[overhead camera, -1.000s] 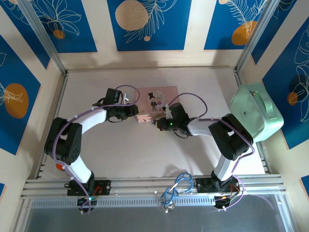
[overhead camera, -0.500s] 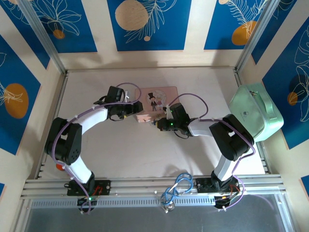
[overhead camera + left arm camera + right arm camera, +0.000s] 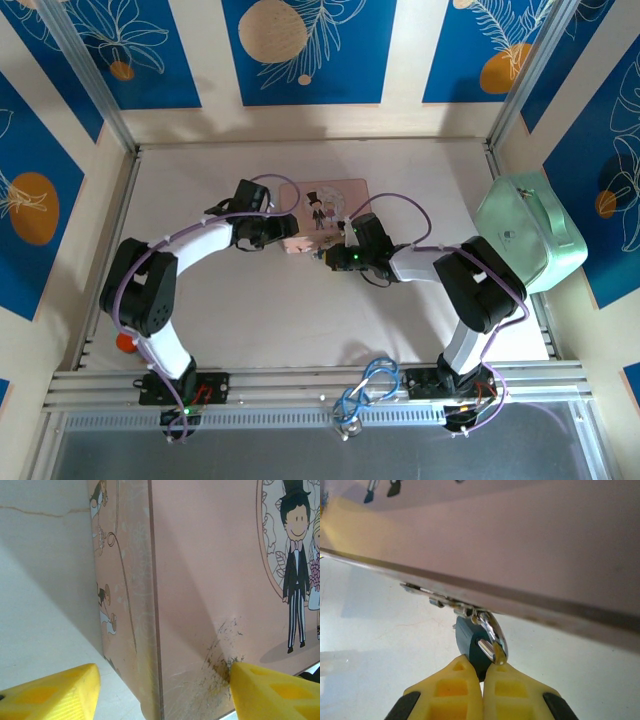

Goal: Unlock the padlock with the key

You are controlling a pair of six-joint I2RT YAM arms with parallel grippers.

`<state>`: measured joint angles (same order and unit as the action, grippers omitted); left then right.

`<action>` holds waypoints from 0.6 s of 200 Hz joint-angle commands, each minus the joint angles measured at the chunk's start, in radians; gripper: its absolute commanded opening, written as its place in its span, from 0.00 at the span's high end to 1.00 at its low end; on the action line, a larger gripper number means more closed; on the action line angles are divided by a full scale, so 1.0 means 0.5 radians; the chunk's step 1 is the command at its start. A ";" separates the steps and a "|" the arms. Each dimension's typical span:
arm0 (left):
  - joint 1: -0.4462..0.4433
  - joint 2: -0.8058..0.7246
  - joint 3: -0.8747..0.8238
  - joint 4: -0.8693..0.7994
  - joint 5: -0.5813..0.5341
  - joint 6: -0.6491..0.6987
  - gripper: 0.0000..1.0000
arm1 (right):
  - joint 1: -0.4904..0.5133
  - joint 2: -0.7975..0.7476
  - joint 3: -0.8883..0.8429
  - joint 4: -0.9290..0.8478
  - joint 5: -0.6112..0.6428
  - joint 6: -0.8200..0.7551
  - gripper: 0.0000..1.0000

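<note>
The pink tin box (image 3: 325,205) lies mid-table. From its front latch hangs the tiny teal padlock (image 3: 471,647), its silvery shackle (image 3: 495,632) hooked through the latch. My right gripper (image 3: 483,672) is shut, pinching the lock's body between its yellow fingertips; from above this gripper (image 3: 330,256) sits at the box's front edge. My left gripper (image 3: 162,695) is open and straddles the pink tin box (image 3: 210,580) at its left front corner, with one finger (image 3: 270,692) on the scuffed lid and the other (image 3: 50,695) beside the wall. I cannot make out a key.
A mint-green case (image 3: 528,232) stands at the table's right edge. Blue cables (image 3: 362,392) coil on the rail between the arm bases. Blue patterned walls close in the back and sides.
My left gripper is still at the box's left front corner. The right arm and padlock have stayed put.
</note>
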<state>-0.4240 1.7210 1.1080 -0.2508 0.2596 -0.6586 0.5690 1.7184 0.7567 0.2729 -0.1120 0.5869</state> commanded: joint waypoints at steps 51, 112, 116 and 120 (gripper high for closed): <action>0.007 0.046 -0.009 -0.105 -0.123 -0.027 0.36 | -0.118 -0.013 -0.124 0.110 -0.217 0.132 1.00; 0.017 0.048 -0.019 -0.125 -0.125 0.014 0.39 | -0.145 0.034 -0.123 0.128 -0.242 0.155 1.00; 0.017 0.046 -0.019 -0.124 -0.124 0.013 0.39 | -0.145 0.036 -0.121 0.121 -0.244 0.155 1.00; 0.016 0.048 -0.020 -0.124 -0.121 0.014 0.39 | -0.144 0.040 -0.117 0.111 -0.241 0.155 1.00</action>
<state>-0.4240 1.7210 1.1080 -0.2481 0.2607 -0.6720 0.5148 1.7168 0.7105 0.3752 -0.2249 0.6231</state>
